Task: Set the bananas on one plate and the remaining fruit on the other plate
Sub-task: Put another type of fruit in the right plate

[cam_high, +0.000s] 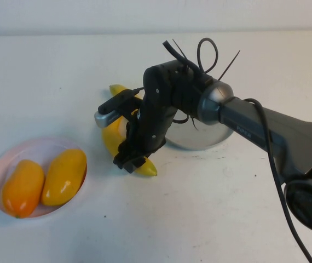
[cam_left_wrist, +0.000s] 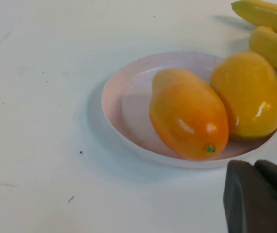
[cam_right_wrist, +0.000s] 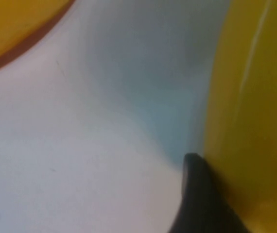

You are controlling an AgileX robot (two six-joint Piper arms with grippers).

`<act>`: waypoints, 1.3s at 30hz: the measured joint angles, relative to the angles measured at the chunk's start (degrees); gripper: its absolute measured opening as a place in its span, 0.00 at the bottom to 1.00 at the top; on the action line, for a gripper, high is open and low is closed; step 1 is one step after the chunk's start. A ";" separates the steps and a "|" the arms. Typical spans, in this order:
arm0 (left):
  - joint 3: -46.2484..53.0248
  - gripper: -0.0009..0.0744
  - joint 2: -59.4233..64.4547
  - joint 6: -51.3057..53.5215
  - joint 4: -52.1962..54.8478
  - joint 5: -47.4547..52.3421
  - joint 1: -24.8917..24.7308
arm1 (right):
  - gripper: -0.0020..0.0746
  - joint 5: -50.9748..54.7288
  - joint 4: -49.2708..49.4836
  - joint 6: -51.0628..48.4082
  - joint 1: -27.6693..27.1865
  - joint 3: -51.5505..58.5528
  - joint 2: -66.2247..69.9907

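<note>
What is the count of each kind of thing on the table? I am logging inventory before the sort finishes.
Mango-like fruits: 2, the orange one and the yellow-orange one, both on the pink plate.
Bananas: 2, on the table, with the right gripper down at them.
Plates: 2, pink and grey-blue plate.
Left gripper: near the pink plate.
Total: 6.

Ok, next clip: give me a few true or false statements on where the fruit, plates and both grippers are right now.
1. Both mangoes lie on the pink plate. True.
2. The bananas are on the grey plate. False: they lie on the table beside it.
3. The right gripper is down at the bananas. True.
4. The grey plate holds a mango. False: no fruit shows on its visible part.
5. The left gripper is gripping a mango. False: it sits apart, near the pink plate.
</note>
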 joint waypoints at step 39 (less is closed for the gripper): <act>0.00 0.01 0.00 0.00 0.00 0.00 0.00 | 0.42 7.03 -3.82 18.61 -18.30 -12.17 -7.36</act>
